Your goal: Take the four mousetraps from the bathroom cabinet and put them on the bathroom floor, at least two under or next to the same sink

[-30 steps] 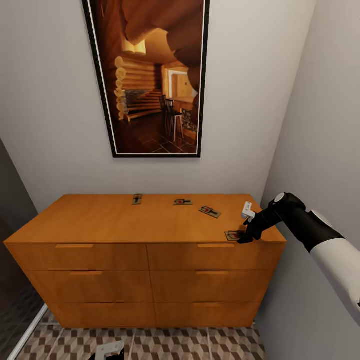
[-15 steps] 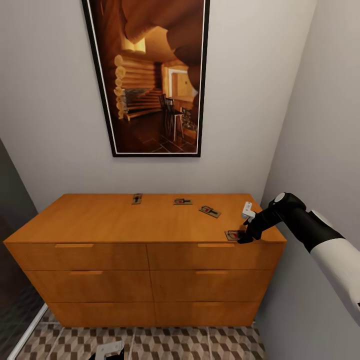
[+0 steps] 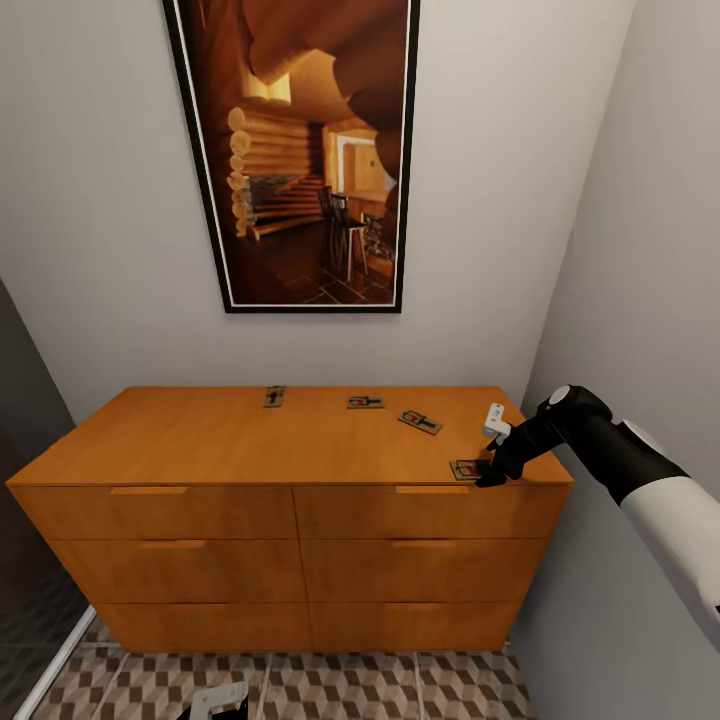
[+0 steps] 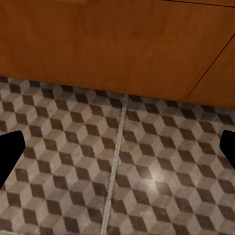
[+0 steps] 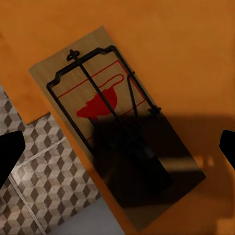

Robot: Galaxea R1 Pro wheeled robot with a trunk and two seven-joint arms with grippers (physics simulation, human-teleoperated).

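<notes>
Right gripper (image 3: pixel 490 474) hangs with its jaws apart over the nearest mousetrap (image 3: pixel 467 469), which lies at the cabinet's (image 3: pixel 300 450) front right corner, close to the edge. Three more mousetraps (image 3: pixel 420 422) lie further back on top. Left gripper (image 3: pixel 215 700), also spread wide, is low over the floor (image 4: pixel 147 166) before the drawers.

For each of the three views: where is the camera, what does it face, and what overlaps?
Head: high, facing the cabinet, mousetraps, wall picture; right gripper shows.
Left wrist: low, facing the bathroom floor and cabinet base; fingertips at edges.
Right wrist: above the front-edge mousetrap, also in head view.
</notes>
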